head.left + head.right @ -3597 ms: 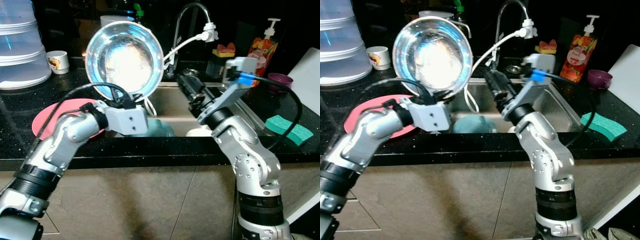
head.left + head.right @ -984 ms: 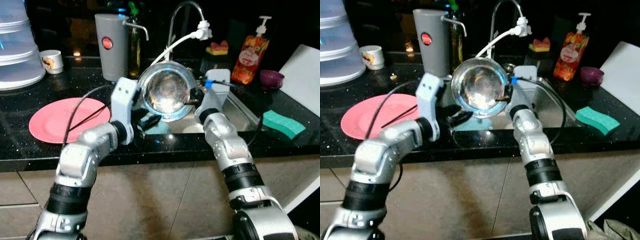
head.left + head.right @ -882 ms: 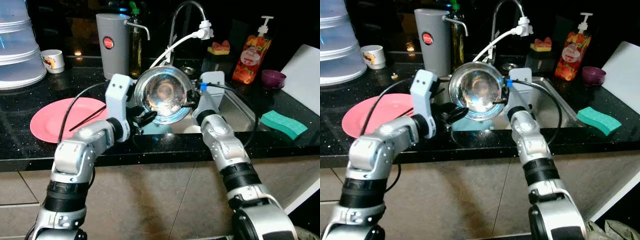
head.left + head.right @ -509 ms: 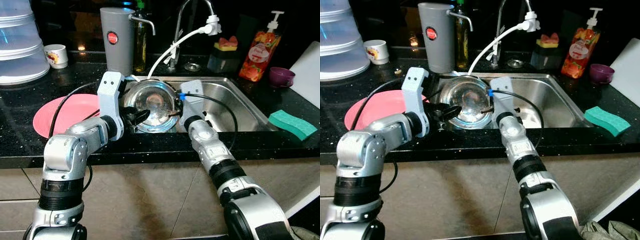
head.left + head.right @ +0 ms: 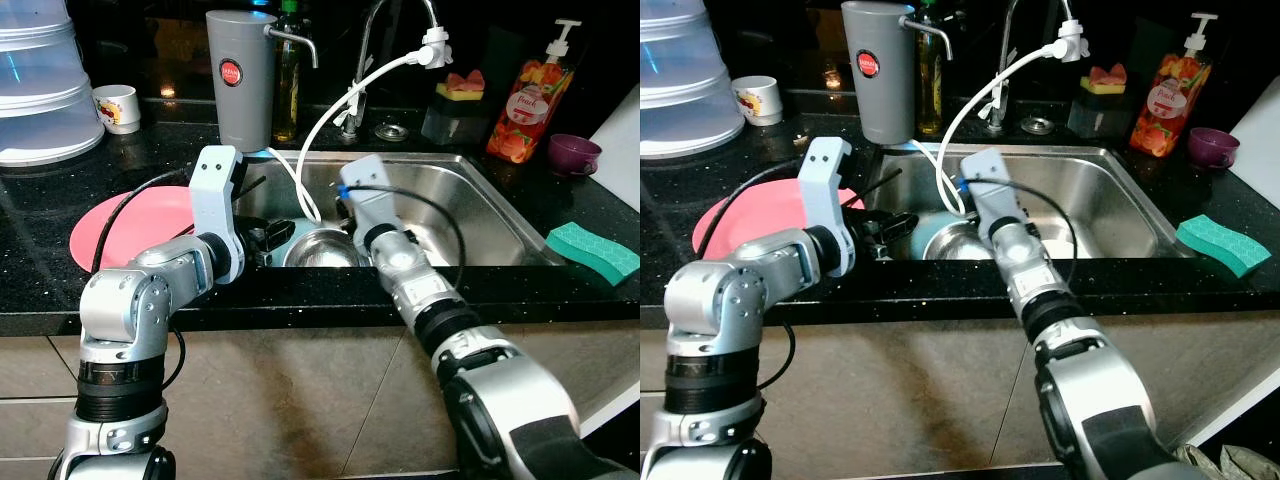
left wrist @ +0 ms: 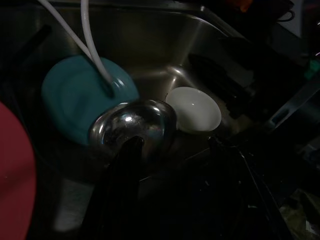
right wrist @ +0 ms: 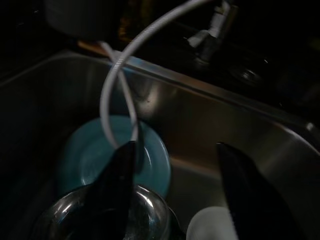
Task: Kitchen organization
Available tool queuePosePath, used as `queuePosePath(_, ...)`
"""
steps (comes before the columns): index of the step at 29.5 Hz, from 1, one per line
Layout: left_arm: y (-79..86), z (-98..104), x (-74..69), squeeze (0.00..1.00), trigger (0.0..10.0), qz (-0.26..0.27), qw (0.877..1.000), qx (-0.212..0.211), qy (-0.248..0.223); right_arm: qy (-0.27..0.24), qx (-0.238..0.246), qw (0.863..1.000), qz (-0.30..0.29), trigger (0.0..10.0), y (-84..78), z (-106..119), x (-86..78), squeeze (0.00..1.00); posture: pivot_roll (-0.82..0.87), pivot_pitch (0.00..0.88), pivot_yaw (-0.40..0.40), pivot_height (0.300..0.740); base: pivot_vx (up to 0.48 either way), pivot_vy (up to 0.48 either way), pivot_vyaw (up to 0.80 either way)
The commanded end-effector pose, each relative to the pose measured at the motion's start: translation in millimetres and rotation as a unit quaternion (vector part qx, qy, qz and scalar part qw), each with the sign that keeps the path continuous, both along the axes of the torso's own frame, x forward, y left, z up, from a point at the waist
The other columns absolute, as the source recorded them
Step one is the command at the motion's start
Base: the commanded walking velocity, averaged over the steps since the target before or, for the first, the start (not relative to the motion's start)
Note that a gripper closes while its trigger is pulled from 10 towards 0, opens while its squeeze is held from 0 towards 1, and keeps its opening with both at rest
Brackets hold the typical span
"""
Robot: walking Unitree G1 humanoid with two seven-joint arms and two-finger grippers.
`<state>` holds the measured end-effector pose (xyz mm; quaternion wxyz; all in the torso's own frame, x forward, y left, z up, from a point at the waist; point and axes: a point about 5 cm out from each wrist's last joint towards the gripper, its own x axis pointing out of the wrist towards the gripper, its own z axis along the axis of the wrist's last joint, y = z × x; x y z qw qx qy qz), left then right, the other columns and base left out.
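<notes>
Two grippers reach into the sink (image 5: 480, 190), where the steel bowl (image 5: 322, 249) sits upright against a teal plate (image 6: 75, 100), beside a white bowl (image 6: 194, 107). Left gripper (image 6: 172, 150) and right gripper (image 7: 175, 185) both have fingers spread apart, holding nothing, apparently having set the bowl down for washing.

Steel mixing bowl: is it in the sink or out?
In. The steel mixing bowl sits low in the stainless sink, beside a teal plate and a small white bowl.
</notes>
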<state>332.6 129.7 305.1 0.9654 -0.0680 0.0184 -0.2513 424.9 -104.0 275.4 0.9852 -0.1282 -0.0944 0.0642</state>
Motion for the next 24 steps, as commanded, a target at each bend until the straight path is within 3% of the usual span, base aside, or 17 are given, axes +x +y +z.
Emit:
queuePosePath(1,-2.8,7.8,-3.0,0.0,10.0,-0.008,1.0,-0.001,-0.011,-0.011,0.023,1.0,-0.002,10.0,-3.3,7.5,0.7,1.0,0.17,0.184,-0.088,0.74,0.0,0.0,0.0)
queuePosePath(5,-2.5,8.5,-2.9,0.0,10.0,-0.005,1.0,-0.002,-0.012,-0.045,0.066,0.997,0.005,10.0,-8.1,27.8,0.0,1.0,0.17,0.184,-0.088,0.74,0.0,0.0,0.0)
queuePosePath(6,-1.4,9.3,-2.7,0.0,10.0,-0.001,1.0,0.0,-0.014,-0.062,0.09,0.994,0.017,10.0,-9.6,38.6,-1.2,0.0,0.16,0.181,-0.088,0.74,0.0,0.0,0.0)
queuePosePath(7,1.5,10.7,-2.4,0.0,10.0,0.007,1.0,0.005,-0.017,-0.082,0.126,0.988,0.046,10.0,-11.2,53.0,-4.2,0.0,0.16,0.181,-0.088,0.74,0.0,0.0,0.0)
queuePosePath(11,10.4,12.7,-1.8,0.0,10.0,0.028,0.999,0.034,-0.03,-0.095,0.165,0.976,0.102,10.0,-10.9,64.5,-11.7,0.0,0.15,0.18,-0.084,0.74,0.0,0.0,0.0)
queuePosePath(15,29.7,15.4,-0.5,0.0,10.0,0.068,0.992,0.087,-0.055,-0.106,0.214,0.953,0.185,10.0,-9.4,65.8,-39.2,0.0,0.14,0.18,-0.079,0.74,0.0,0.0,0.0)
queuePosePath(16,29.7,15.4,-0.5,0.0,10.0,0.068,0.992,0.087,-0.055,-0.106,0.214,0.953,0.185,10.0,-9.4,65.8,-39.2,0.0,0.14,0.18,-0.079,0.74,0.0,0.0,0.0)
queuePosePath(17,41.2,14.2,1.1,0.0,10.0,0.093,0.987,0.115,-0.059,-0.113,0.233,0.94,0.22,10.0,-10.6,62.3,-60.5,0.0,0.14,0.18,-0.079,0.74,0.0,0.0,0.0)
queuePosePath(21,54.9,10.5,4.5,0.0,10.0,0.122,0.982,0.135,-0.05,-0.112,0.256,0.93,0.24,10.0,-13.6,53.6,-81.8,0.0,0.13,0.176,-0.07,0.74,0.0,0.0,0.0)
queuePosePath(24,59.9,8.9,6.2,0.0,10.0,0.131,0.98,0.141,-0.043,-0.107,0.268,0.928,0.235,10.0,-14.9,49.2,-86.0,0.0,0.13,0.174,-0.069,0.74,0.0,0.0,0.0)
